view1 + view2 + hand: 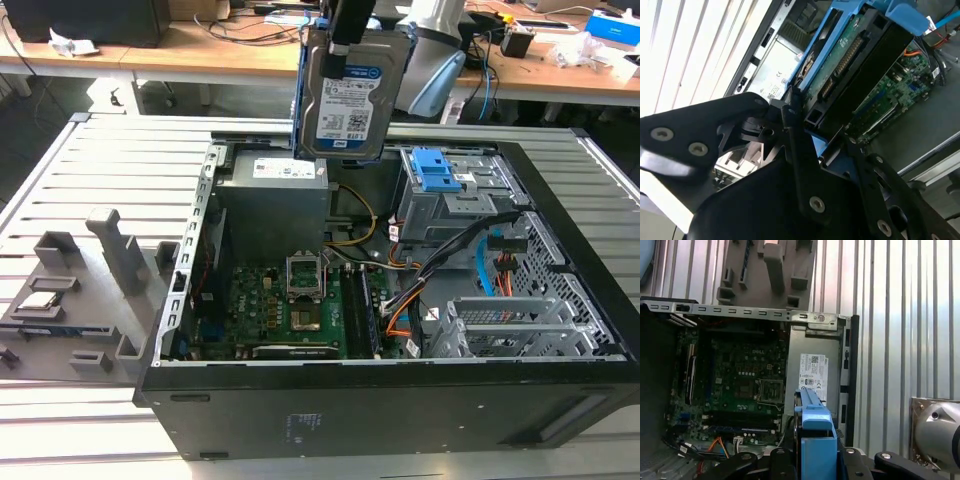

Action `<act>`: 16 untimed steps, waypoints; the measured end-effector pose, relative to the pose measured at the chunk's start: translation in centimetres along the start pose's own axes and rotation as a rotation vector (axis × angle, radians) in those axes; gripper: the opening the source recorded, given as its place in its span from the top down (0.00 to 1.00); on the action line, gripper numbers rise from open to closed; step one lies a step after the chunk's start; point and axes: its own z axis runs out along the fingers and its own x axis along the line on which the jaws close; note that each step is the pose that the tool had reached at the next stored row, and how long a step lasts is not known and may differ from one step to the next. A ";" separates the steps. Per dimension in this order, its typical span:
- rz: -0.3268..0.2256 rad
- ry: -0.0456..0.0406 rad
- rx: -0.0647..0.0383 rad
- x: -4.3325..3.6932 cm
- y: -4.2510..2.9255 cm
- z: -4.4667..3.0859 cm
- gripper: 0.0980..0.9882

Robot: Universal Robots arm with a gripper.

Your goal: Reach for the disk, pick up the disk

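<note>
I have the disk (352, 95) up in the air, hanging label-out above the open computer case (560, 330), over the power supply (275, 200) and clear of the drive cage (450, 200). My claw (807, 137) is clamped on its blue frame, seen in the second wrist view, fingers (790, 117) pressed against the edge. I judge the pick-up as good as done. What counts now is a firm grip and a steady wrist, so the disk doesn't slip toward the motherboard (290, 300).

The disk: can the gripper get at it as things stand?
Yes, it looks that way already: the gripper is shut on the disk, which hangs upright above the open computer case, with nothing between them.
</note>
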 end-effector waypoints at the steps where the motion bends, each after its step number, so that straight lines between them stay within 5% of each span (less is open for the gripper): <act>1: 0.000 0.0002 0.000 0.06 -0.97 -0.09 0.70; 9: 0.000 0.0008 0.000 0.30 -5.72 -0.52 0.70; 14: 0.000 0.0009 0.000 0.43 -5.86 -0.55 0.70; 16: 0.000 0.0010 0.000 1.07 -5.82 -0.54 0.70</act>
